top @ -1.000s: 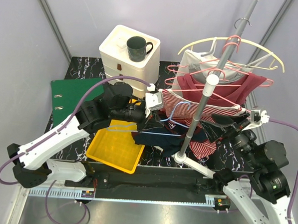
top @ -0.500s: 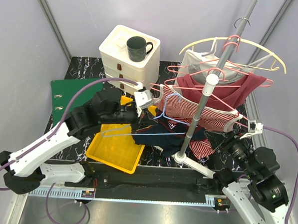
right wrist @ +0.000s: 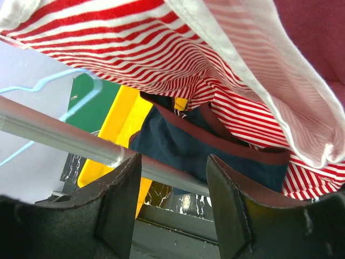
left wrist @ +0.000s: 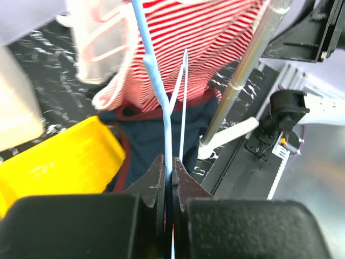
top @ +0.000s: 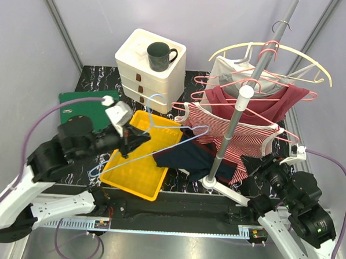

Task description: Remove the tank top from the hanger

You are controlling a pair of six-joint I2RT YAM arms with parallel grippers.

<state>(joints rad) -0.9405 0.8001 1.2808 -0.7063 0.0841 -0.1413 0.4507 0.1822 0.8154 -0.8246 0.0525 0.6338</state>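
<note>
My left gripper (top: 139, 140) is shut on a light blue wire hanger (top: 154, 152), held bare over the yellow tray (top: 121, 176); in the left wrist view the hanger (left wrist: 161, 97) runs up from between the fingers. A navy tank top with maroon trim (top: 186, 156) lies off the hanger on the table by the rack pole; it also shows in the left wrist view (left wrist: 143, 137) and the right wrist view (right wrist: 215, 151). My right gripper (top: 258, 167) is open and empty, low at the right beside the rack base, under a red-striped top (right wrist: 161, 48).
A clothes rack pole (top: 234, 130) stands mid-table with pink hangers carrying a red-striped top (top: 242, 133), a maroon top (top: 267, 102) and a white one (top: 234, 72). White drawers (top: 144, 67) with a dark mug (top: 159, 54) stand at the back. A green folder (top: 84, 101) lies left.
My left gripper has pulled the blue hanger left, out of the navy tank top, which now lies on the table. My right gripper has drawn back and lower.
</note>
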